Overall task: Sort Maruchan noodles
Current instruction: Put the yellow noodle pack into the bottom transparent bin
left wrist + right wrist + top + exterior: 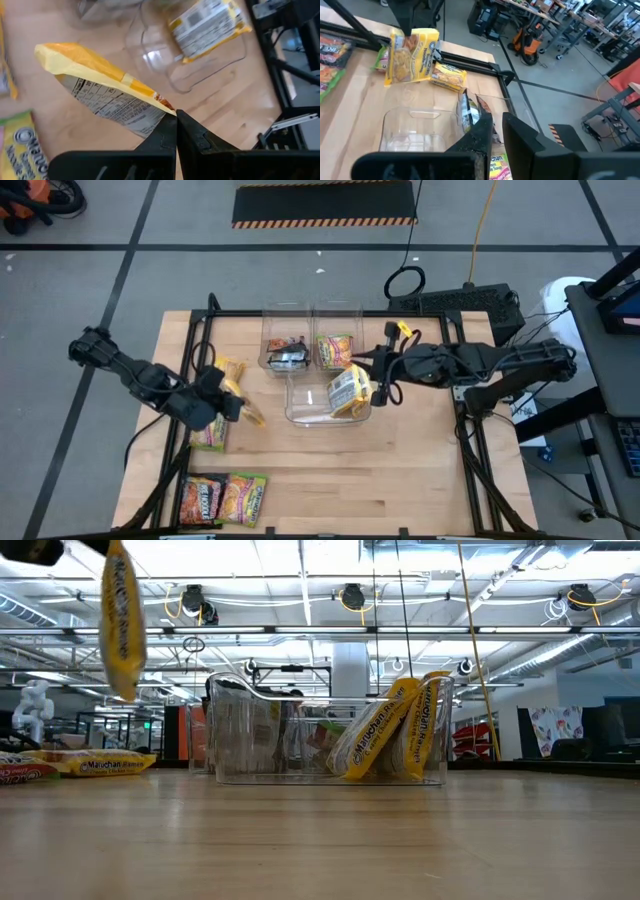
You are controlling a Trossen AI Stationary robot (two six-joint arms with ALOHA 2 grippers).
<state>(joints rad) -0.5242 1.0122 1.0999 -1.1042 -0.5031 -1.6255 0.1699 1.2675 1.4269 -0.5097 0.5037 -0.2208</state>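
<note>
The left gripper pinches a flat yellow plastic noodle packet above the wooden table, while the right gripper looks slightly open over the clear plastic bin

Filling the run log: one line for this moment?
left gripper: shut on yellow packet, lifted | right gripper: over front bin | stage: carrying

Three bins sit at the tabletop's far centre, holding noodle packets. Left of them, the left tool holds one packet aloft. More packets lie at the near left.
</note>
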